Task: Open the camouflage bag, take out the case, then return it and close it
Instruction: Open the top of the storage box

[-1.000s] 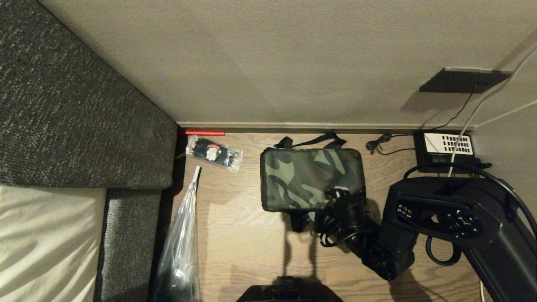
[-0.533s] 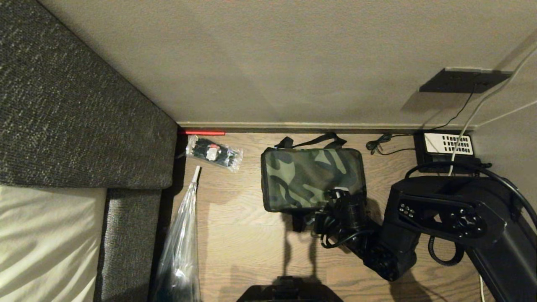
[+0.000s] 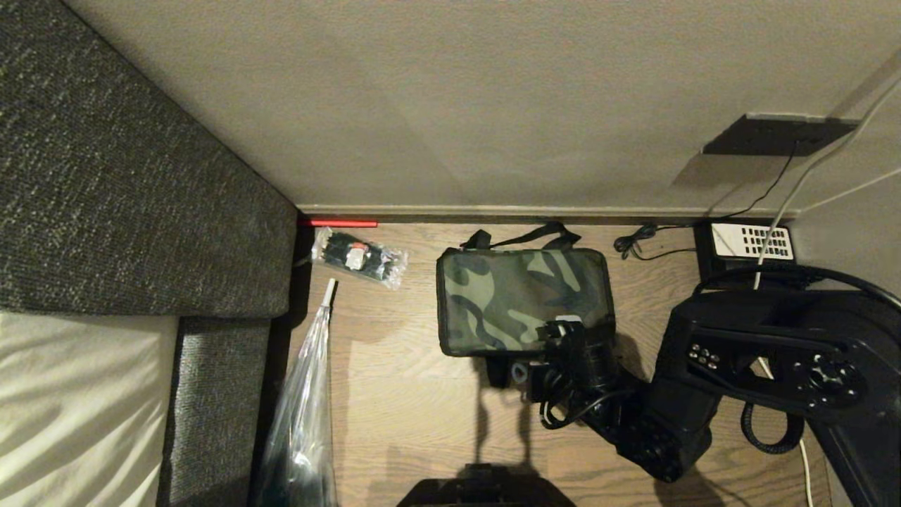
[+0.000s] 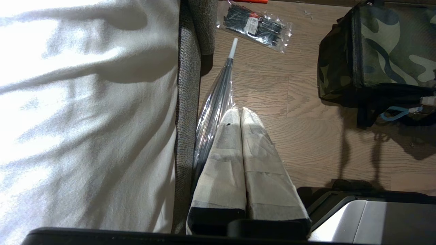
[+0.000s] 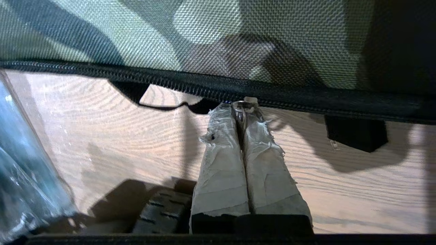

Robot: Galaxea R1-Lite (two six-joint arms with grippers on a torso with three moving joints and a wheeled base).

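The right gripper (image 5: 243,114) is pinching the metal zipper pull (image 5: 241,108) between its taped fingers, at the near edge of the camouflage bag (image 3: 521,299), which is lying zipped on the wooden floor (image 3: 415,408) directly ahead of it. Opening is only beginning; removing, returning and closing are waiting, I judge. The case is hiding inside, unseen, while the left gripper (image 4: 240,114) is resting closed and empty, well apart.

The floor is seen from high up in the head view, facing the wall. The camouflage bag (image 3: 521,299) is viewed right up close from the right wrist and, farther off, from the left.
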